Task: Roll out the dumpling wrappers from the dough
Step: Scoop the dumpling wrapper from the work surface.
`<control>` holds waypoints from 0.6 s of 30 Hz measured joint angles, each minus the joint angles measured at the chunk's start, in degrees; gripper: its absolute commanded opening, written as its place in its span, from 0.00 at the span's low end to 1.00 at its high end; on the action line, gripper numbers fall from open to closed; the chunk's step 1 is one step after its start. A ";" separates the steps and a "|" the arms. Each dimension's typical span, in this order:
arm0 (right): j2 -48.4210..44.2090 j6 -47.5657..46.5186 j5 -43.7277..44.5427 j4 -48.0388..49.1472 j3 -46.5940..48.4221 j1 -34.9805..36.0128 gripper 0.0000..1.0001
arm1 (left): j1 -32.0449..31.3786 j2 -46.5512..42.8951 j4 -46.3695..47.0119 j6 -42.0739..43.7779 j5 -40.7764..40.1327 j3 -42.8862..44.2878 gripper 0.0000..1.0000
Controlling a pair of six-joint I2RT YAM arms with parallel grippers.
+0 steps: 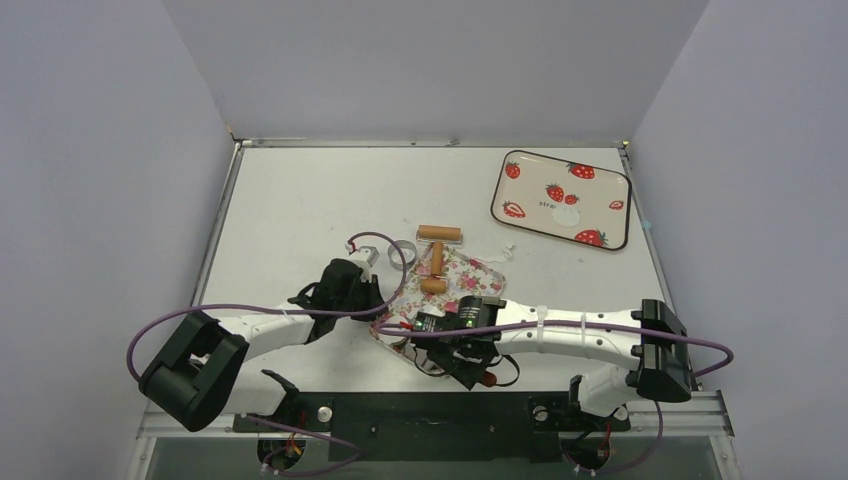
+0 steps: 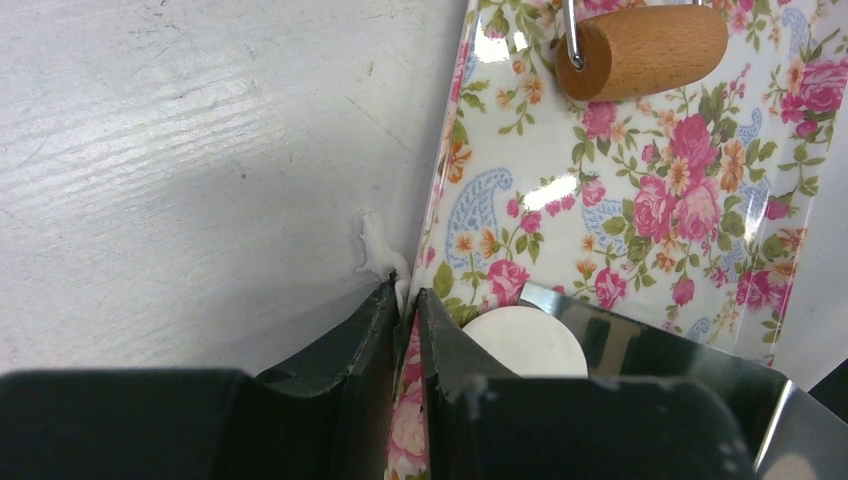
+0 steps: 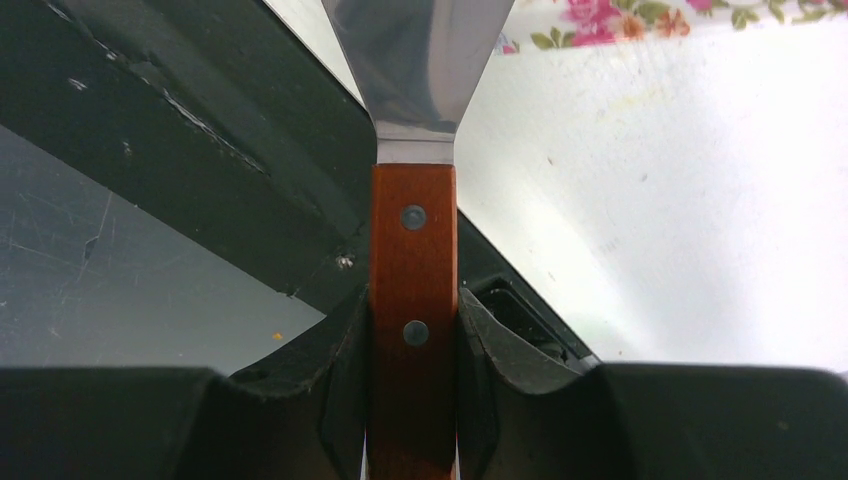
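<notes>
Quickly, top view: grey table, both arms reaching in toward its middle. Strawberry plate sits at the table's 1 o'clock corner, and a wrapper, a flat white disc, lies on it toward the plate's 6 o'clock side.

Floral tray is near table centre, well apart from the plate. Wooden roller rests on the tray toward its 12 o'clock end.

Left gripper is at the tray's 9 o'clock edge, fingers pressed close with the tray rim pinched between them.

Right gripper is clamped on the brown handle of the spatula, one finger each side. Its shiny blade lies over the tray's 7 o'clock part.

Second wrapper, a white round disc, is on the tray just beside the left fingers and touches the blade; cannot tell if the blade is under it.

Metal ring is on the table at 10 o'clock from the tray. Small dough scrap is on the table touching the tray rim, at 12 o'clock from the left fingertips.
</notes>
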 measured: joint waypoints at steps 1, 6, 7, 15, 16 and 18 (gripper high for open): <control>0.00 -0.55 -0.13 0.57 -0.04 -0.04 0.00 | 0.00 0.00 0.00 0.00 0.00 0.00 0.09; -0.02 -3.06 -1.29 4.76 -2.01 -2.45 0.00 | -0.07 -0.02 0.00 0.00 0.02 0.00 0.08; -0.02 -3.50 -1.27 5.51 -2.38 -3.15 0.00 | -0.07 -0.02 0.02 0.00 0.02 0.00 0.08; 2.16 -5.31 -0.61 7.74 -2.54 -4.70 0.00 | -0.11 -0.02 0.02 0.02 0.00 0.00 0.07; 2.38 -5.33 -0.52 7.85 -2.54 -4.83 0.00 | -0.11 -0.02 0.02 0.02 -0.02 0.00 0.07; 2.36 -5.18 -0.33 8.02 -2.56 -4.85 0.00 | -0.11 -0.04 0.02 0.04 -0.15 0.00 0.07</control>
